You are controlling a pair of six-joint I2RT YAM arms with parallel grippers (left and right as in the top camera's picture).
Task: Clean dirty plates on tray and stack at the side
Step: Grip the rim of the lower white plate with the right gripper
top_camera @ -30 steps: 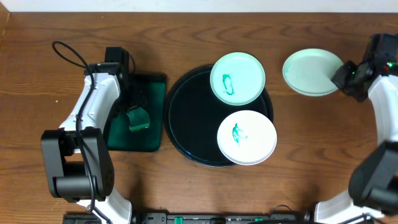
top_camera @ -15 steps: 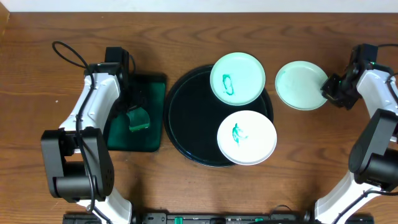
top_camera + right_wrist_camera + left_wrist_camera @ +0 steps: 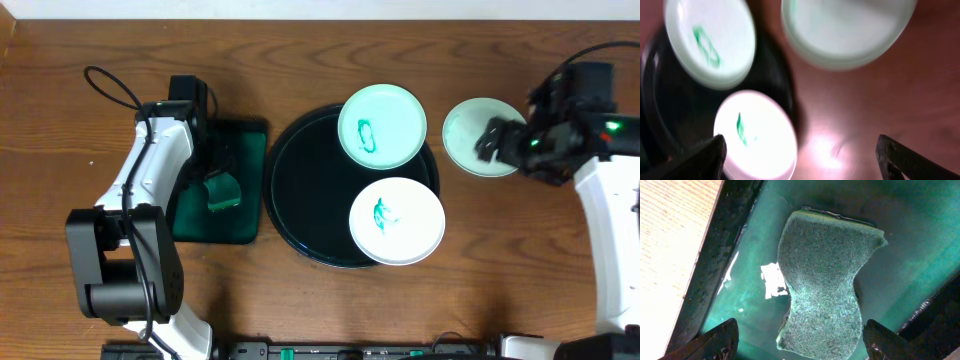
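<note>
The black tray carries two dirty plates: a pale-mint one on its far rim and a white one on its near right rim, both with teal smears. A third, clean mint plate lies on the table to the tray's right. My right gripper hangs open over that plate's right part and holds nothing. The blurred right wrist view shows the clean plate, both smeared plates and the open gripper. My left gripper is open above the green sponge.
A rectangular dark green tray holding the sponge sits left of the black tray, with the left arm over it. Bare wooden table surrounds the trays. The right arm runs along the right edge.
My right gripper has opened and let go of the clean plate, which moved left and now rests on the table. The gripper has shifted left over it. The left arm has not moved.
</note>
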